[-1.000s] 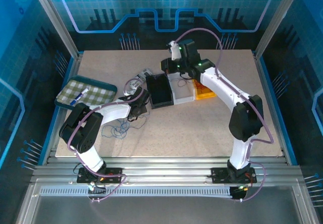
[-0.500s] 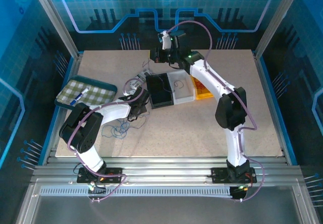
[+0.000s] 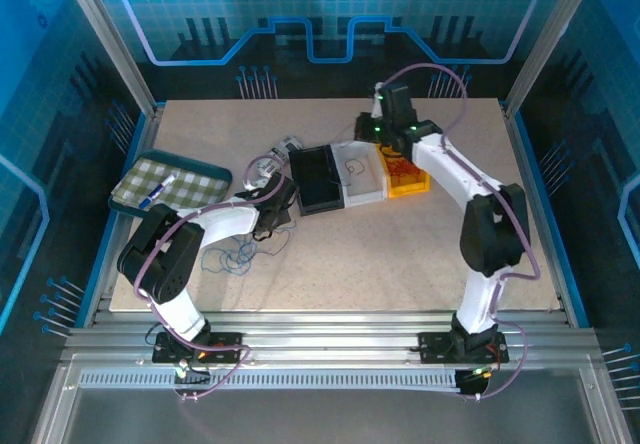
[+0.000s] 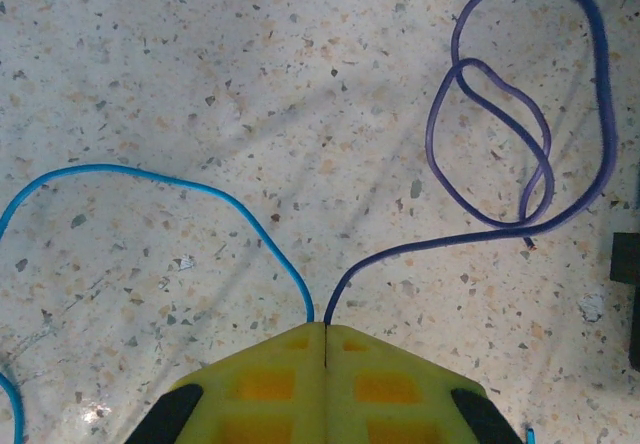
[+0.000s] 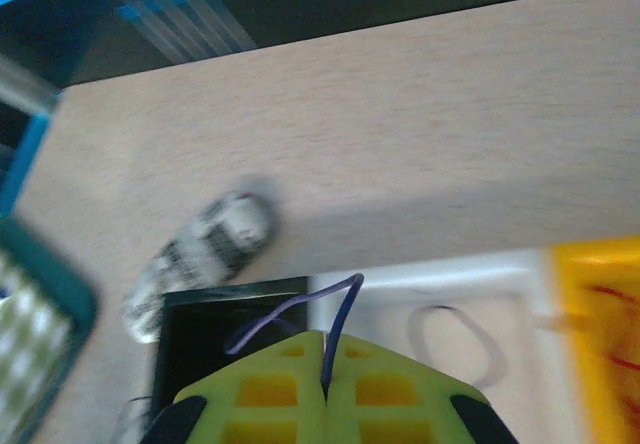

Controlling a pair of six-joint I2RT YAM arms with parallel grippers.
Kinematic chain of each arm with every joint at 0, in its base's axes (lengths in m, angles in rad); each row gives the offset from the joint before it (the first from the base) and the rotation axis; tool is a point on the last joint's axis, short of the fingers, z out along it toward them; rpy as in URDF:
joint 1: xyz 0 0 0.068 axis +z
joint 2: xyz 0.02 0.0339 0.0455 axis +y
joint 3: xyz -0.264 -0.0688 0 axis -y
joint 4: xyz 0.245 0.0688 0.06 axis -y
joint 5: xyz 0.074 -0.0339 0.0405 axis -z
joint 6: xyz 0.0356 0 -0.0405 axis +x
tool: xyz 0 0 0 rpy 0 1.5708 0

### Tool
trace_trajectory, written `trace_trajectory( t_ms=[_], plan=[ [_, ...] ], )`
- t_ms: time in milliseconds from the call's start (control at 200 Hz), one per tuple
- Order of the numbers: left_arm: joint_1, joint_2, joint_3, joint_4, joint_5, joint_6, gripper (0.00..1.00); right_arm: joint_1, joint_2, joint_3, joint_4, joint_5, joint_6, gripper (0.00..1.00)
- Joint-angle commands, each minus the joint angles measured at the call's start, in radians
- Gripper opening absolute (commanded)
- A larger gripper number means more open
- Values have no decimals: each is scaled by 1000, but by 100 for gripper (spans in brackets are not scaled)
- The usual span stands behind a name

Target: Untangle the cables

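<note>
Thin cables (image 3: 235,257) lie in a loose tangle on the table beside my left arm. My left gripper (image 3: 270,219) is low over the table, and in the left wrist view my left gripper (image 4: 325,326) is shut on two strands. A light blue cable (image 4: 200,189) and a dark purple cable (image 4: 520,114) both leave the seam between its fingers. My right gripper (image 3: 378,129) hangs above the bins. The right wrist view has this gripper (image 5: 326,339) shut on a short purple-blue cable (image 5: 340,309) that dangles over the black bin (image 5: 220,314).
A black bin (image 3: 318,179), a white bin (image 3: 362,174) with a grey wire loop (image 5: 455,344) and a yellow bin (image 3: 405,176) stand side by side mid-table. A teal tray (image 3: 170,184) with a checked cloth sits at the left. A crumpled wrapper (image 3: 285,149) lies behind the black bin.
My right arm swung left toward the table's back edge, then came back right over the bins, still gripping its cable. The left arm has not moved.
</note>
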Motion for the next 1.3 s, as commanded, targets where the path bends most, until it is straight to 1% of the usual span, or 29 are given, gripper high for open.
trace_trajectory(
  t_ms=[0,55,140,315,350,465,566,791,931,1011,1071,1171,1291],
  plan=[
    [4,4,7,-18,-23,-6,0,5,-104,-72,6,188,-34,0],
    [4,9,10,-16,-19,-7,0,7,-146,-127,11,275,-31,0],
    [4,18,17,-19,-16,-9,0,2,-207,-205,51,357,-24,0],
    [4,26,26,-21,-13,-11,0,-3,-264,-234,26,513,-52,0],
    [4,29,28,-20,-13,-9,0,-6,-277,-246,39,527,-57,0],
    [4,32,31,-25,-11,-12,0,-15,-313,-265,102,456,-71,1],
    [4,39,35,-21,-9,-11,0,-8,-289,-222,72,401,-71,2],
    [5,54,51,-27,0,-9,0,35,-179,-159,56,284,-79,2],
    [4,26,31,-7,1,-5,0,43,-94,-110,40,143,-77,2],
    [4,2,17,3,3,0,0,47,-33,-62,-4,83,-73,2],
    [6,-20,6,8,4,3,0,56,7,-32,-38,93,-70,1],
    [7,-50,-5,7,4,2,0,69,49,-20,-41,122,-75,2],
    [9,-75,-15,9,4,-13,0,79,109,21,-65,179,-99,2]
  ],
)
